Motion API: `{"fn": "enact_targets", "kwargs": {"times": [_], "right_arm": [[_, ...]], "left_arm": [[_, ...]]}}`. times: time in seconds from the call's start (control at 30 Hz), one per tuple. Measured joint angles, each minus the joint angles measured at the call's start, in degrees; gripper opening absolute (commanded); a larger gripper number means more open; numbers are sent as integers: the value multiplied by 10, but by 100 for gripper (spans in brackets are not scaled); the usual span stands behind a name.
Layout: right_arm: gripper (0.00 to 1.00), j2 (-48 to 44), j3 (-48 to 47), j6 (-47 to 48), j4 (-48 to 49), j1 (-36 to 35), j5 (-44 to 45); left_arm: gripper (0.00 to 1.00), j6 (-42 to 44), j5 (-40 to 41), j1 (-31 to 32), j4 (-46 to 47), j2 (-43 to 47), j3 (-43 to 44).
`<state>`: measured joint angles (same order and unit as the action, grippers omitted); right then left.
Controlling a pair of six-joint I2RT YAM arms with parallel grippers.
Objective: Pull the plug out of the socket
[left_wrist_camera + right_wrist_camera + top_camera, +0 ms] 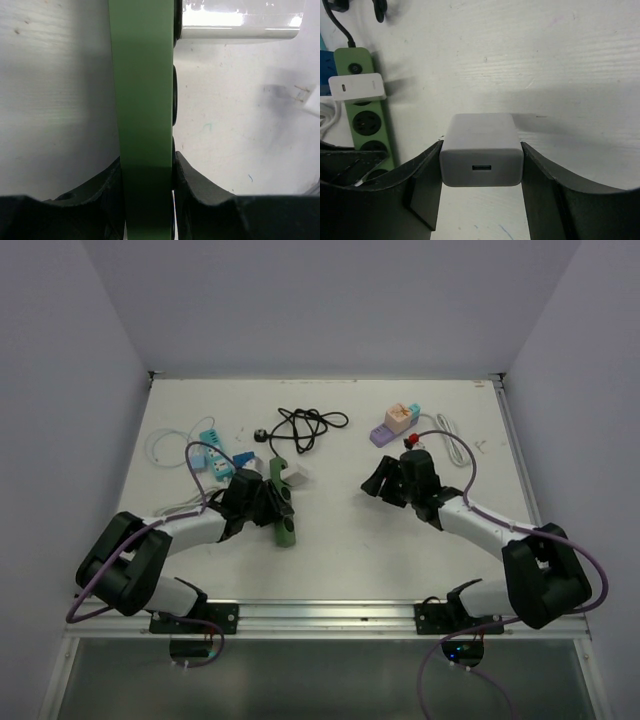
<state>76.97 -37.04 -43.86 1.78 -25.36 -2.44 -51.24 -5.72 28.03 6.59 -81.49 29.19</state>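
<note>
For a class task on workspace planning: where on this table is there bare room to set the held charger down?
Bare: the middle, between the green strip and the right arm holding the charger, and the near band of table between both arms. Crowded: the far side, with black cable, purple adapter and blue strip.

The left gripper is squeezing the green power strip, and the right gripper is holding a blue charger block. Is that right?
Not quite. The charger block in the right gripper is white, not blue, as the right wrist view shows. The rest holds: the left gripper is squeezing the green power strip.
</note>
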Motion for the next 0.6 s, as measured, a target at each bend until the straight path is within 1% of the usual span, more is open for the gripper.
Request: {"fn": "enact_targets", "kwargs": {"times": [0.1, 0.23, 0.27, 0.3, 0.33, 0.4, 0.43, 0.53, 0.6], "right_arm": [[6, 11, 0, 35, 2, 0, 21], [14, 34, 0, 67, -7, 0, 49], [23, 37, -2, 73, -5, 0, 54], [28, 38, -3, 76, -5, 0, 58], [37, 38, -3, 79, -6, 0, 60], [48, 40, -7, 84, -11, 0, 61], [56, 42, -10, 86, -15, 0, 61], [67, 43, -14, 90, -23, 0, 62], [71, 43, -13, 92, -32, 0, 60]], "left_arm": [[0, 10, -37, 0, 16, 0, -9], [0, 19, -68, 0, 21, 0, -14], [0, 21, -74, 1, 23, 0, -16], [0, 24, -79, 1, 26, 0, -17], [0, 24, -83, 2, 27, 0, -18], [0, 25, -93, 5, 30, -1, -19], [0, 25, -96, 6, 31, -2, -19], [0, 25, -106, 11, 33, -5, -19], [0, 25, -109, 14, 35, -6, -19]]}}
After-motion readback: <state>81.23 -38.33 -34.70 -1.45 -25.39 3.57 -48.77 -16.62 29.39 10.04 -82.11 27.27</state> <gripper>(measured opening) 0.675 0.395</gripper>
